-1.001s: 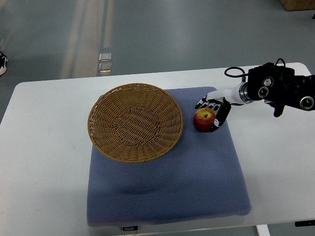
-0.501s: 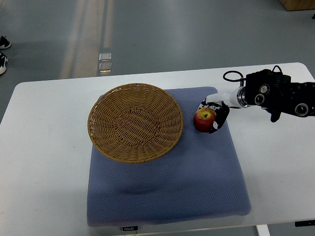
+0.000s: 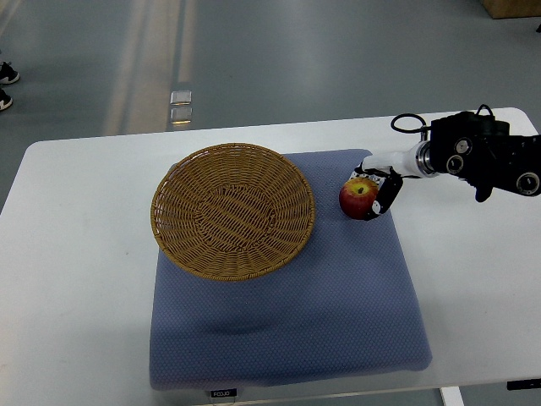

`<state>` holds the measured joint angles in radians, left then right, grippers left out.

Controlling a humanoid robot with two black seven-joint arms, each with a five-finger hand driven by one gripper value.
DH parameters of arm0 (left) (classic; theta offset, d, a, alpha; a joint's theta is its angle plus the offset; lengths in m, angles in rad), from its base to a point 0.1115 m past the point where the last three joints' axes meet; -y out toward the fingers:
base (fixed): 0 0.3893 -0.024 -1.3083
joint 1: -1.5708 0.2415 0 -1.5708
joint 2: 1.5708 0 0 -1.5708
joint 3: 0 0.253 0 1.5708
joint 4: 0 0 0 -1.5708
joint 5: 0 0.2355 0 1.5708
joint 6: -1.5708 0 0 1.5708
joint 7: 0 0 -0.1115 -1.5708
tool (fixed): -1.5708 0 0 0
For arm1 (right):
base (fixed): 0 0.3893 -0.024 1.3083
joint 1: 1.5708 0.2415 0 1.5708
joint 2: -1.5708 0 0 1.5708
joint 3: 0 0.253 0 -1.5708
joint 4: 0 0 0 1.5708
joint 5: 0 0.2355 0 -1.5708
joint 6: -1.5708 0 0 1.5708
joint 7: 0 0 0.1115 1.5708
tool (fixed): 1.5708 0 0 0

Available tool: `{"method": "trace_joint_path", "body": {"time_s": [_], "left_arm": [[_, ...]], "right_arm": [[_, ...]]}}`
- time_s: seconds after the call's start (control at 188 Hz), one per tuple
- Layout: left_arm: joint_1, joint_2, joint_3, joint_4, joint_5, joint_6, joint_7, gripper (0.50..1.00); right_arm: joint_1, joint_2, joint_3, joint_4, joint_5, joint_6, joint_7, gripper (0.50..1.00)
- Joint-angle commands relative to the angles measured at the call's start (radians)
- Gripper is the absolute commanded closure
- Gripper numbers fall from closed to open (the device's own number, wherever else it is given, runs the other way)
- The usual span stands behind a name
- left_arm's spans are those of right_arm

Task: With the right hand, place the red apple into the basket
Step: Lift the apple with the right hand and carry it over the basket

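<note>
White and smooth, the rounded-corner tabletop stood on a grey polished floor streaked with pale reflections, and a small clear block lay on that floor beyond the far edge. Dark shoes showed at the upper left border. A thick blue-grey fabric cushion with a fine dotted weave covered the middle of the table, a small dark label at its near edge. On its far left part sat a round, shallow wicker basket, woven of tan cane in tight rings with an open looped rim, holding nothing.

Just right of the basket's rim, apart from it, was the red apple, glossy with a yellowish patch near the stem, over the cushion's far right corner. The right hand, black and white with jointed fingers, was curled around the apple's right side and gripped it. Its black arm, studded with round silver fittings and a looped cable, came in from the right edge.
</note>
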<state>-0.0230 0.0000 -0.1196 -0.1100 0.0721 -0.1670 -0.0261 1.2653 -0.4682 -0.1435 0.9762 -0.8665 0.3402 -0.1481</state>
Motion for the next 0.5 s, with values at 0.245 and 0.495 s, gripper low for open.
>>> {"method": "trace_joint_path", "body": {"time_s": [0.245, 0.495], "left_arm": [[0.000, 0.000, 0.000, 0.000, 0.000, 0.000, 0.000, 0.500], [0.000, 0.000, 0.000, 0.000, 0.000, 0.000, 0.000, 0.500]], "right_arm": [[0.250, -0.104, 0.002, 0.074, 0.009, 0.171, -0.008, 0.889], [0.399, -0.107, -0.004, 0.165, 0.017, 0.227, -0.047, 0.887]]}}
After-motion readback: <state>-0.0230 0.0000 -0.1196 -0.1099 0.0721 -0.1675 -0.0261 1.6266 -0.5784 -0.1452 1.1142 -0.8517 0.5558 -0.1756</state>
